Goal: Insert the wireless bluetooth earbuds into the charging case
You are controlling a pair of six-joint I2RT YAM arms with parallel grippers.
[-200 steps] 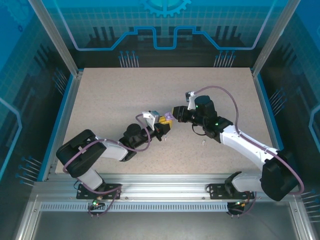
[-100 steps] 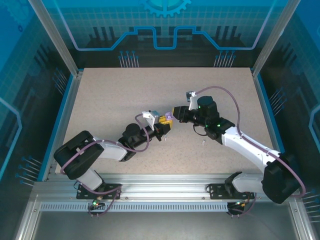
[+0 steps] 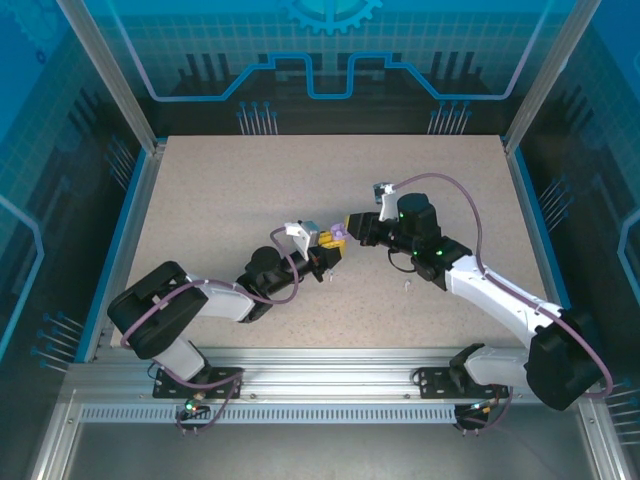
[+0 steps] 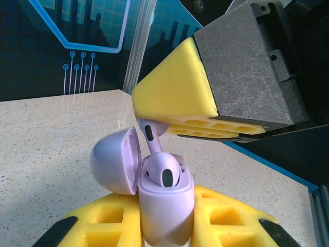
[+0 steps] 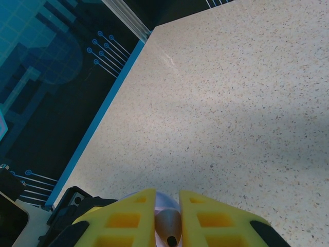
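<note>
Charging case (image 4: 165,208): glossy pale purple, lid (image 4: 114,167) same shade. Earbud in the case (image 4: 163,172): pale purple with a black oval patch. Second earbud (image 4: 149,135): pale purple stem, dark strip. Left gripper (image 4: 165,229) and right gripper (image 5: 167,213): yellow pads with a cut-out cell pattern. Backing block (image 4: 247,62): grey, flecked. Table (image 3: 230,190): beige, dark speckle, blue edge. Walls (image 3: 330,50): blue, circuit-line print. Left arm (image 3: 215,297) and right arm (image 3: 495,297): white and black.

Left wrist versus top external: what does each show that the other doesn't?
Left wrist: the purple charging case stands open, one earbud seated, a second earbud pinched at its mouth by the right gripper. Top external: the left arm and right arm whole, and a small white piece lying on the table. Both: the left gripper holding the case, meeting the right gripper.
</note>
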